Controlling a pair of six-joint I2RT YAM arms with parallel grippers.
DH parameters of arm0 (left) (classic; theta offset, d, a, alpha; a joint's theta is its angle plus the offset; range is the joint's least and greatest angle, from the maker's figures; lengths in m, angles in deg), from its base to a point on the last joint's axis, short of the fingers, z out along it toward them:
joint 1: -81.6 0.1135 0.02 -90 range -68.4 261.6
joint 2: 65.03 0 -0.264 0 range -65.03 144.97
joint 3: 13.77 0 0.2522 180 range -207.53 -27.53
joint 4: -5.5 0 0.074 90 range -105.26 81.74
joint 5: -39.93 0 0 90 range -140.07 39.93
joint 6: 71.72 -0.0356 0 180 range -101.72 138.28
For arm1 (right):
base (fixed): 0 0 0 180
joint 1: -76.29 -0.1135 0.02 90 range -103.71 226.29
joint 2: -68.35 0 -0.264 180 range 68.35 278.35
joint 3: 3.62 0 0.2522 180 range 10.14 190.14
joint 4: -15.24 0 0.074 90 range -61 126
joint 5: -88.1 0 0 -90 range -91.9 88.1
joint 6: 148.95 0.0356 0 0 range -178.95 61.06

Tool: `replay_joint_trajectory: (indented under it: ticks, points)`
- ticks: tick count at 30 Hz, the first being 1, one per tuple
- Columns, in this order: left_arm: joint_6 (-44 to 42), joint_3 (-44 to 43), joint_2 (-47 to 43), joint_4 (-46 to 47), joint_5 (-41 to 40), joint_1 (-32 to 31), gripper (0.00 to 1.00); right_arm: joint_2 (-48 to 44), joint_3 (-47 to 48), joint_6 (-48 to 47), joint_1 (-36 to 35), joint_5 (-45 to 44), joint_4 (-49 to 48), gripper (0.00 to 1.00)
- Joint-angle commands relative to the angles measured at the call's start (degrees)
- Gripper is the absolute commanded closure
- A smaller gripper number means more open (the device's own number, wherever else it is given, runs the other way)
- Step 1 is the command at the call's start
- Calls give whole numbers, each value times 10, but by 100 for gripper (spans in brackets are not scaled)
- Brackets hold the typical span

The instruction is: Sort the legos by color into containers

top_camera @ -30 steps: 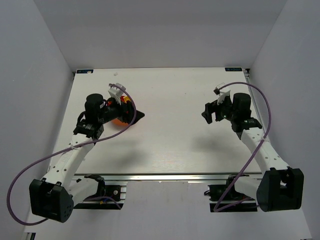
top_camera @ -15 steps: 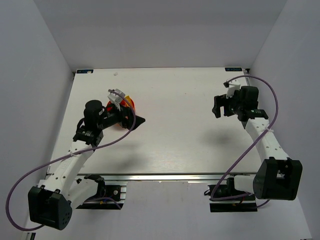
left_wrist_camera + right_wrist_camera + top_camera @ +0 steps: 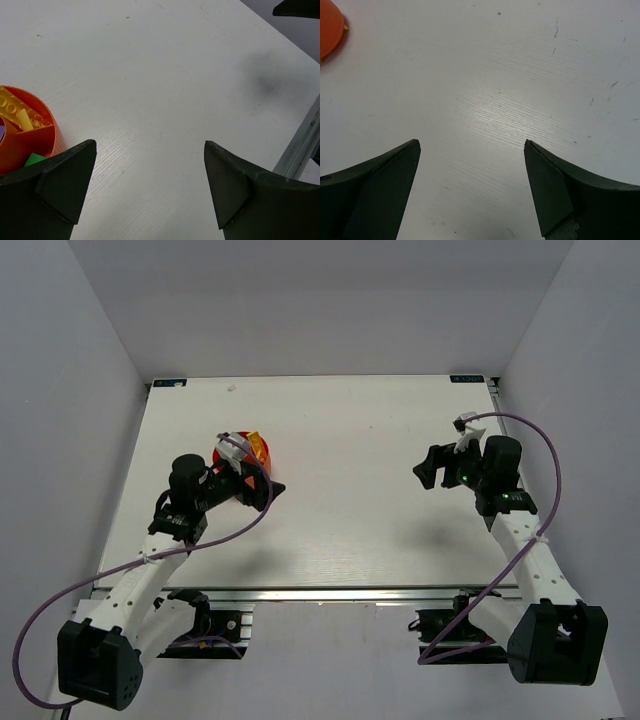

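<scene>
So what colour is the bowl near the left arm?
Orange-red bowl, clearest in the left wrist view.

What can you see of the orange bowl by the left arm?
The bowl is round, glossy orange plastic, with inner walls splitting it into compartments. It stands upright on the white table, left of centre. One compartment holds yellow bricks, the next a green brick; a purple bit shows at the picture's edge. From above, the left arm hides part of it. The open left fingers do not touch it.
</scene>
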State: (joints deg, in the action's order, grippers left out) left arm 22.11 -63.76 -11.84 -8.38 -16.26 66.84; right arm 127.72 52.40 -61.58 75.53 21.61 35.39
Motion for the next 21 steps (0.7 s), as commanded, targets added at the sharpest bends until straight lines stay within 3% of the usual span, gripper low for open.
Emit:
replay_joint_trajectory:
  ticks: [1, 11, 15, 21]
  points:
    - [-5, 12, -23, 37, -32, -2, 2, -8, -9, 5, 1, 29, -33, 11]
    - [-11, 5, -46, 5, -126, -2, 2, 7, -27, -28, 20, -7, -45, 11]
    - [-22, 16, -45, 22, -109, -2, 2, 10, -12, -32, 24, -43, -38, 11]
    - [-31, 16, -45, 17, -113, -2, 2, 1, -25, -72, 43, -14, -44, 11]
